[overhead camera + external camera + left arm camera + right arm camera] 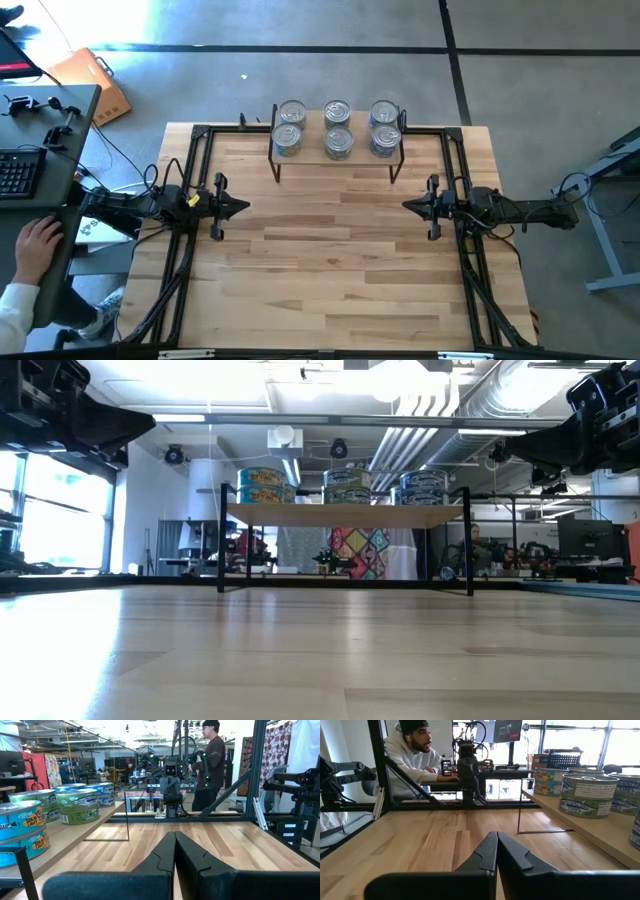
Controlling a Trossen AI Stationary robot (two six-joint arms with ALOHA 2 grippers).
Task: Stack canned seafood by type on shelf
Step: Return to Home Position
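On the shelf (pixel 313 152) at the middle of the table's (pixel 340 280) far edge, tins (pixel 337 128) in three columns side by side, two lids per column from above, stacked two high as seen from table level: yellowish labels toward the left arm's side, greenish in the middle, bluish toward the right. Left gripper (pixel 237 207) above the table's left side, fingers pressed together, nothing between them. Right gripper (pixel 410 206) opposite, above the right side, likewise closed and empty, tip pointed at the other. Both well apart from the shelf. Off the table's left side, a person's hand (pixel 38 240) by a dark desk (pixel 70 110) with a keyboard (pixel 18 172).
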